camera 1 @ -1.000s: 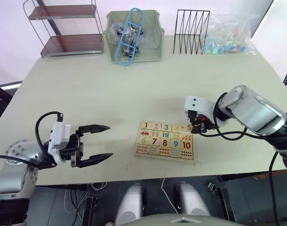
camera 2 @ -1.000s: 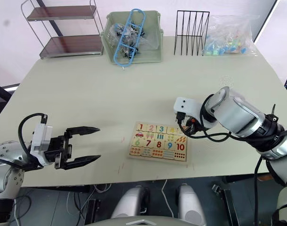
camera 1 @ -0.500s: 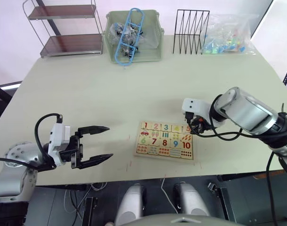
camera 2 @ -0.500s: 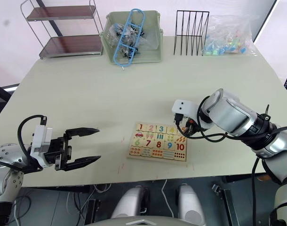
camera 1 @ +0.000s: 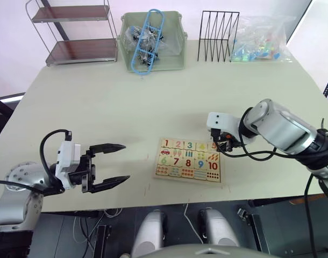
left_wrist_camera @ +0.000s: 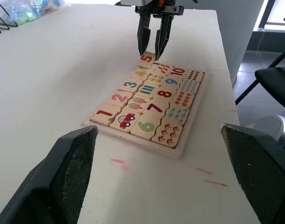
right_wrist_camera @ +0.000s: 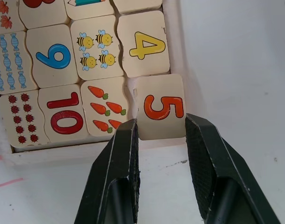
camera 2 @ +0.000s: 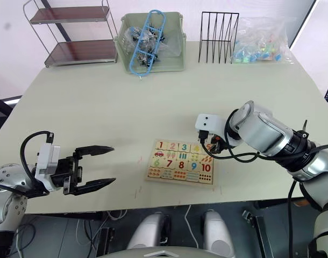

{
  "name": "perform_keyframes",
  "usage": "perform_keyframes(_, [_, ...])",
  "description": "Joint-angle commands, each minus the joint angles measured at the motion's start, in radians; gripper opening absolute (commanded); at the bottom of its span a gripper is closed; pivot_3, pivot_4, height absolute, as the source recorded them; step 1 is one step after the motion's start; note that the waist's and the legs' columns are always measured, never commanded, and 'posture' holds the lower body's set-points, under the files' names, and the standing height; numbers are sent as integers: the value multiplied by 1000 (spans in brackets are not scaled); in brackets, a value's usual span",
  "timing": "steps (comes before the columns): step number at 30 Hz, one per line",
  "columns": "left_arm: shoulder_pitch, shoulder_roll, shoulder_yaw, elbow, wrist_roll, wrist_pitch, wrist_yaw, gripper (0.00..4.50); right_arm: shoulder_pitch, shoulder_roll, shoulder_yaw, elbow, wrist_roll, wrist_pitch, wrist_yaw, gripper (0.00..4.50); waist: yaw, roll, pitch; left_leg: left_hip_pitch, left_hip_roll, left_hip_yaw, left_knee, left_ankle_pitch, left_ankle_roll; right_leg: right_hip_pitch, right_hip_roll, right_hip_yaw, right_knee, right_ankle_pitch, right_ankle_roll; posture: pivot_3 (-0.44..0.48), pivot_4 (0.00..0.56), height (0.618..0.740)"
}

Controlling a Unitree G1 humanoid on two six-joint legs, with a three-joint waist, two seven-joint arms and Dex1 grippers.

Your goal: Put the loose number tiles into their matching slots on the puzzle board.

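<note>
Pale table (camera 1: 99,107), 5 tile (right_wrist_camera: 163,107) between right gripper (right_wrist_camera: 162,128) fingers, askew on puzzle board (right_wrist_camera: 86,151) corner

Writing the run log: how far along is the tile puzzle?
Tiles 1 to 4 sit in the top row of the puzzle board. The 5 tile is at its corner slot, tilted on the rim rather than flush, with the right gripper closed on it. Left: seat the 5. The left gripper is open, off the board.

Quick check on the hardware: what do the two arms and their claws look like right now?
Both arms are silver-grey metal with rounded joints and looping black cables. Each wrist carries a white boxy module ahead of a black claw. The left claw has two long, tapering black fingers; the right claw has two broad black fingers with textured inner pads.
</note>
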Motion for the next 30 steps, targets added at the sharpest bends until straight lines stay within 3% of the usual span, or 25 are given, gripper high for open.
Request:
perform_keyframes(1, [8,0,22,-33,-16,-9,2,4500,-3,-11,1,-13,-15,-20,12,851,0,0,0,0,0,0,0,0,0,0,0,0,0,0,0,0,150,740])
perform_keyframes(21, [11,-1,17,-43,-17,-5,9,4500,20,-7,1,-12,-36,-59,26,851,0,0,0,0,0,0,0,0,0,0,0,0,0,0,0,0,150,740])
perform_keyframes(22, [10,-1,16,-42,-17,-5,9,4500,21,-7,1,-11,-38,-64,27,1651,0,0,0,0,0,0,0,0,0,0,0,0,0,0,0,0,150,740])
perform_keyframes(25, [7,0,14,-40,-17,-5,10,4500,23,-7,-2,-6,-43,-75,30,2959,0,0,0,0,0,-1,0,0,0,0,0,0,0,0,0,0,150,740])
perform_keyframes(27, [5,0,13,-39,-17,-5,10,4500,24,-7,-5,-2,-47,-82,32,4190,0,0,0,0,0,-1,0,0,0,0,0,0,0,0,0,0,150,740])
perform_keyframes(28, [4,0,12,-39,-17,-5,10,4500,25,-8,-8,-1,-47,-84,33,4478,0,0,0,0,0,-1,0,0,0,0,0,-1,0,0,0,0,150,740])
perform_keyframes(30, [3,-1,12,-38,-17,-4,10,4500,25,-11,-17,1,-45,-82,35,4478,0,0,0,0,0,-1,0,0,0,0,0,-1,0,0,0,0,150,740])
